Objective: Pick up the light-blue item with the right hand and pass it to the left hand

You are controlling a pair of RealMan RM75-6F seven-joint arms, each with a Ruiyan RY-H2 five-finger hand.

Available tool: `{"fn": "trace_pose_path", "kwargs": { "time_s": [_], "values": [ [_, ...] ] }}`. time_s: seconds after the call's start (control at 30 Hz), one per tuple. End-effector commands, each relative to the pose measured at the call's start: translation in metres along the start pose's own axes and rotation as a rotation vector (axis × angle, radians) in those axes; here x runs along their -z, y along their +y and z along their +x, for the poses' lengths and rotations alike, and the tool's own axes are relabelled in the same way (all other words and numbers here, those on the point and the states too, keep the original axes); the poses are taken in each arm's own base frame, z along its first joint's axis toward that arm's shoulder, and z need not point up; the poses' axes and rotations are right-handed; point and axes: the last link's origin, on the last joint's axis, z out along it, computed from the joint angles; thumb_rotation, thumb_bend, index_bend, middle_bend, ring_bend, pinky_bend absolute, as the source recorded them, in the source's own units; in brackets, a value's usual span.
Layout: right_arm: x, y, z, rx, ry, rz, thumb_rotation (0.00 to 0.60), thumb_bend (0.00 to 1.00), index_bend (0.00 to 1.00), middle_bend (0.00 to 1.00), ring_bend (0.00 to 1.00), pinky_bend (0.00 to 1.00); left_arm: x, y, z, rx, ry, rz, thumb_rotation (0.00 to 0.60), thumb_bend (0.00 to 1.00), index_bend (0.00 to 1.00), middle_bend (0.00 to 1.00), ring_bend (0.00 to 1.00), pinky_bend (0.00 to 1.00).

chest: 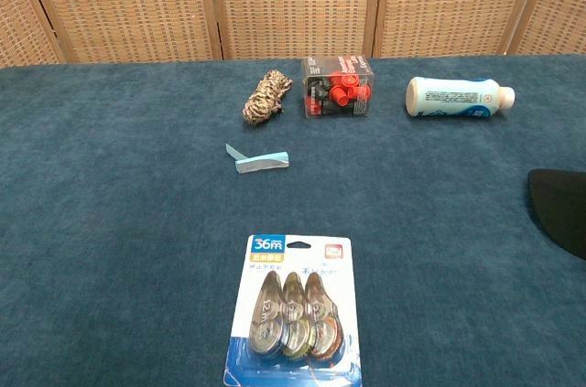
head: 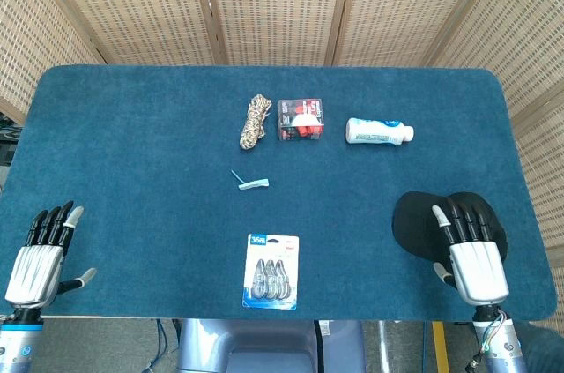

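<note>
The light-blue item (head: 249, 182) is a small flat strip-shaped piece lying on the blue table near its middle; in the chest view the light-blue item (chest: 257, 161) lies left of centre. My right hand (head: 469, 245) hovers at the front right, fingers spread, holding nothing, partly over a black cap (head: 420, 221). At the front left corner my left hand (head: 44, 251) hovers open, far from the item. Neither hand shows in the chest view.
A coiled rope bundle (head: 256, 121), a clear box of red parts (head: 300, 119) and a white bottle (head: 379, 131) lie in a row behind the item. A blister pack (head: 271, 271) lies near the front edge. The black cap's edge (chest: 560, 208) shows at right.
</note>
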Motion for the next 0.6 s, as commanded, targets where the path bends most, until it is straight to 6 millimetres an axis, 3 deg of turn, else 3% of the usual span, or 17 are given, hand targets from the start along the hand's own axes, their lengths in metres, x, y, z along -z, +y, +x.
{"fn": "trace_pose_path", "kwargs": {
  "time_s": [0.03, 0.37, 0.43, 0.6],
  "values": [
    [0.000, 0.000, 0.000, 0.000, -0.002, 0.001, 0.600, 0.00, 0.00, 0.00, 0.00, 0.00, 0.000, 0.000, 0.000, -0.001, -0.001, 0.000, 0.600, 0.00, 0.00, 0.00, 0.00, 0.00],
    [-0.009, -0.009, -0.005, -0.018, -0.033, 0.042, 0.600, 0.00, 0.02, 0.00, 0.00, 0.00, -0.001, 0.000, -0.001, 0.008, 0.003, -0.001, 0.600, 0.00, 0.00, 0.00, 0.00, 0.00],
    [-0.019, -0.015, -0.004, -0.025, -0.038, 0.072, 0.600, 0.00, 0.05, 0.00, 0.00, 0.00, -0.002, -0.001, 0.000, 0.009, 0.004, 0.004, 0.600, 0.00, 0.00, 0.00, 0.00, 0.00],
    [-0.070, -0.046, 0.002, -0.049, -0.033, 0.219, 0.600, 0.00, 0.12, 0.00, 0.00, 0.00, -0.006, 0.000, -0.002, 0.004, 0.002, 0.013, 0.600, 0.00, 0.00, 0.00, 0.00, 0.00]
  ]
}}
